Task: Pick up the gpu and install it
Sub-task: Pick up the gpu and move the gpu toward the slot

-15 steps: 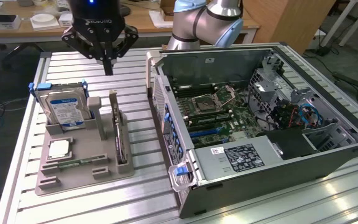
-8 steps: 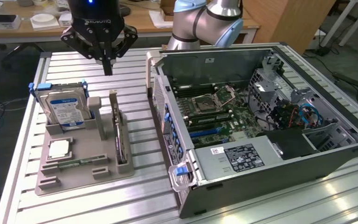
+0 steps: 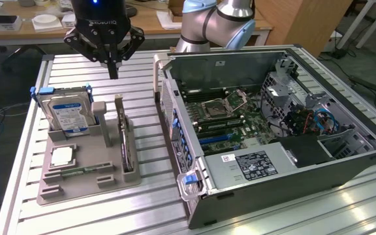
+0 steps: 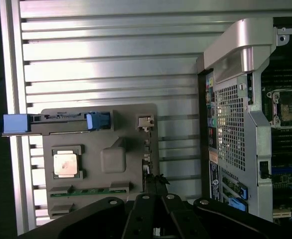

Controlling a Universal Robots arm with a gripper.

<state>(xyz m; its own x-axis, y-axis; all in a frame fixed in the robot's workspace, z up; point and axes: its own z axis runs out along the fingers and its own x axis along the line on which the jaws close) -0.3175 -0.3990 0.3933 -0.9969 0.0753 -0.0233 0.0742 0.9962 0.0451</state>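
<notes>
We see the gripper (image 3: 113, 73) in the upper left of the exterior frame, hanging over the ribbed metal table (image 3: 109, 215). Its two dark fingers (image 3: 113, 63) are pressed together into one point that looks downward, and there is nothing between them. It carries nothing and touches nothing.

The gpu (image 3: 124, 142) is in the left centre of the frame, below the gripper and apart from it. It stands upright on its long edge in a slot of the grey tray (image 3: 83, 188), at the side of the tray which is nearest to the computer case (image 3: 273, 186). Its silvery bracket is at the far end, the end closest to the fingers.

In the same tray we find the hard drive (image 3: 67, 115) with a blue and white label, standing at the exterior view's left of the card. A square processor chip (image 3: 62, 156) lies flat in front of the drive, and a narrow green memory strip (image 3: 83, 171) lies nearer to the lower edge.

The case lies open on its side and takes the right half of the frame, with the motherboard (image 3: 227, 117) visible inside it. In the wrist view the closed fingertips appear just beside the thin edge of the card.
</notes>
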